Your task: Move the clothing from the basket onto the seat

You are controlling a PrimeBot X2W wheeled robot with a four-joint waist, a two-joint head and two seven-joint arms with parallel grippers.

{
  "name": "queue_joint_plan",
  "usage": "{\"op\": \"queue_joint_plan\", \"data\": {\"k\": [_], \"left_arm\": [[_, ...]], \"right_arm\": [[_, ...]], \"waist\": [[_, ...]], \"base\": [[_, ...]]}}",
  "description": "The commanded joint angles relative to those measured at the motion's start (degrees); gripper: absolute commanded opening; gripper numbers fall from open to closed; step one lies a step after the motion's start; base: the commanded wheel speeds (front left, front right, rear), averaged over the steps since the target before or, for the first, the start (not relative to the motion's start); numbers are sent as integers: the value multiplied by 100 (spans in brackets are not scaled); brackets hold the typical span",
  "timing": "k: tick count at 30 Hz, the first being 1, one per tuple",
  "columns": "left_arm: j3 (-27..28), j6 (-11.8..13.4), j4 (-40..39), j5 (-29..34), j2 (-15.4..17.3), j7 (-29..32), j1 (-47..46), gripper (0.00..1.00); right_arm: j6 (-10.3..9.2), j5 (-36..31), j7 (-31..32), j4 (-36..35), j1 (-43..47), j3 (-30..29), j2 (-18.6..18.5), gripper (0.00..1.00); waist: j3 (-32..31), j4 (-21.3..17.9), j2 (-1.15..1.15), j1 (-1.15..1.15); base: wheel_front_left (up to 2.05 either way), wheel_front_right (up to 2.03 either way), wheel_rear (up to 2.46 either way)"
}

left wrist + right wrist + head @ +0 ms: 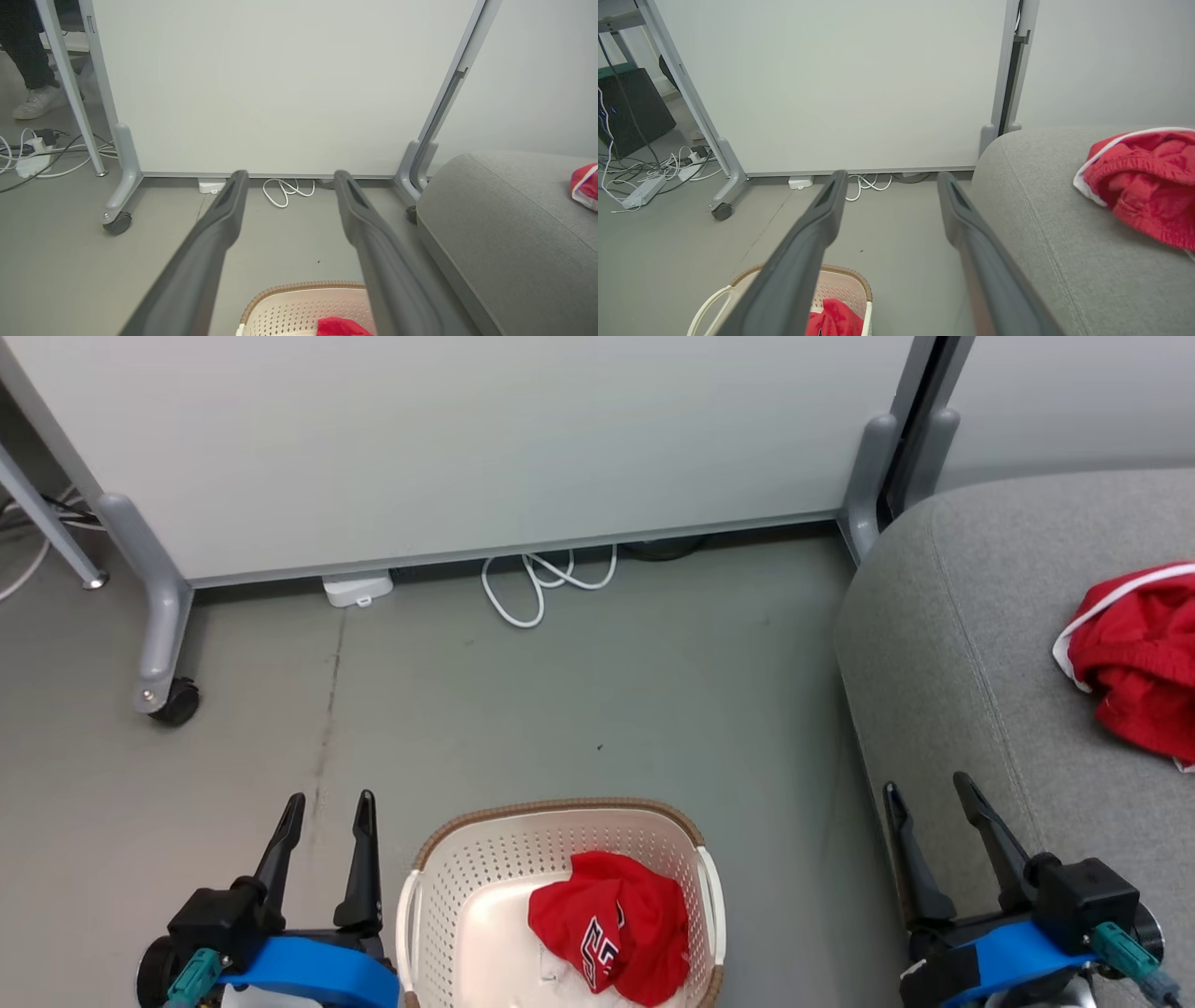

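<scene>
A red jersey (611, 927) with black-and-white number print lies crumpled in the cream basket (448, 887) on the floor between my arms. Red shorts (1134, 663) with white piping rest on the grey seat (952, 644) at the right. My left gripper (329, 809) stands open just left of the basket, nothing between its fingers. My right gripper (929, 789) is open over the seat's front edge, also empty. The left wrist view catches the basket (299, 305), a bit of jersey (343, 326) and the seat (504, 233). In the right wrist view the shorts (1143, 182) lie on the seat (1045, 219).
A white partition panel (448, 439) on grey wheeled feet (163, 695) stands across the back. A white cable loop (541, 583) and a small white box (357, 588) lie at its base. A person's shoe (39, 100) and floor cables (32, 154) show beyond the panel's left side.
</scene>
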Motion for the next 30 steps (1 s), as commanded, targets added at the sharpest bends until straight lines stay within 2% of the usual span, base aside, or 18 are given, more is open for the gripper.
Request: {"op": "queue_joint_plan", "data": {"k": [1, 7, 16, 22, 30], "left_arm": [[-35, -42, 34, -13, 47, -15, -156, 100], [-167, -25, 295, 34, 118, -15, -502, 100], [-534, -25, 897, -83, 388, -15, -1149, 100], [-919, -25, 1560, -169, 595, -14, -1698, 100], [-1543, -25, 2358, -428, 870, 103, -2323, 100]], "right_arm": [[3, 32, -23, -47, -141, 53, 6, 100], [3, -7, -76, -74, -476, 354, 6, 100], [3, 196, -290, 2, -1029, 877, 8, 100], [3, 379, -421, 33, -1348, 1157, 10, 100], [3, 559, -505, 66, -1630, 1462, 10, 100]], "waist": [[283, -197, 0, 0], [900, -623, 0, 0], [1900, -1389, 0, 0], [2574, -1840, 0, 0], [3246, -2225, 0, 0]], "base": [[0, 0, 0], [0, 0, 0], [0, 0, 0], [0, 0, 0], [0, 0, 0]]}}
